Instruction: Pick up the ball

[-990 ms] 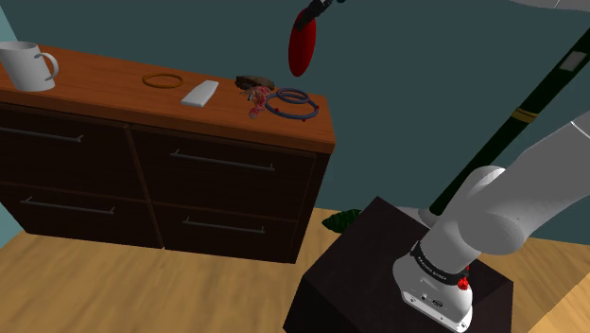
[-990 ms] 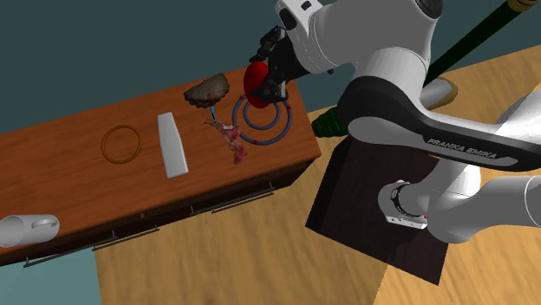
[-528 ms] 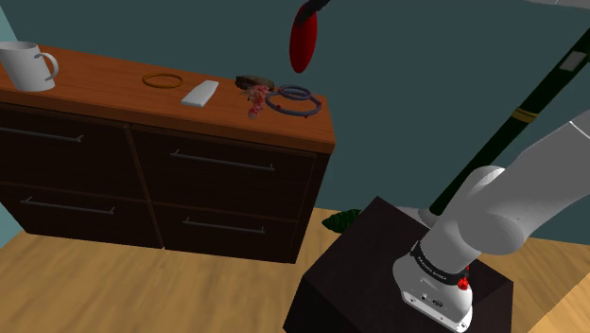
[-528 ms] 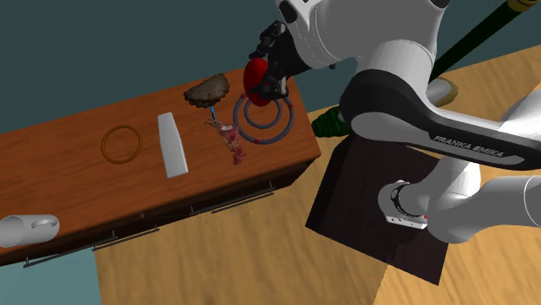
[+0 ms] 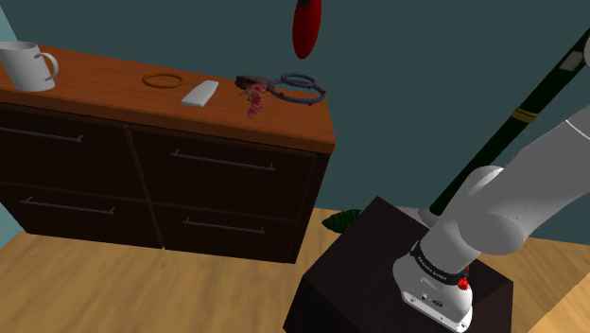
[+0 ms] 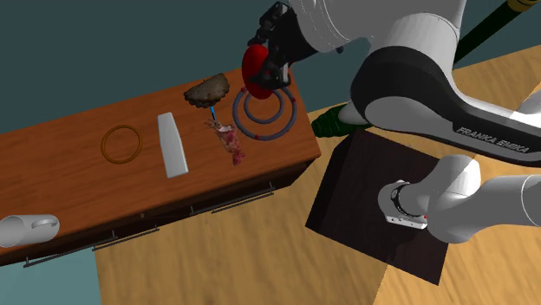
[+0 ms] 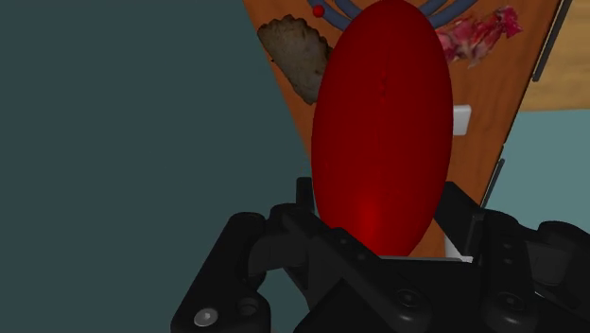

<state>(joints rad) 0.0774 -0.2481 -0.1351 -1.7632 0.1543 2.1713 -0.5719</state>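
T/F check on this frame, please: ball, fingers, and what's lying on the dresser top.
1. The fingers are shut on the red ball. True.
2. The red ball rests on the dresser top. False: it is held in the air, off the top.
3. The white mug stands at the dresser end far from the blue rings. True.
4. The brown ring lies inside the blue rings. False: it lies apart, between the mug and the white flat block.
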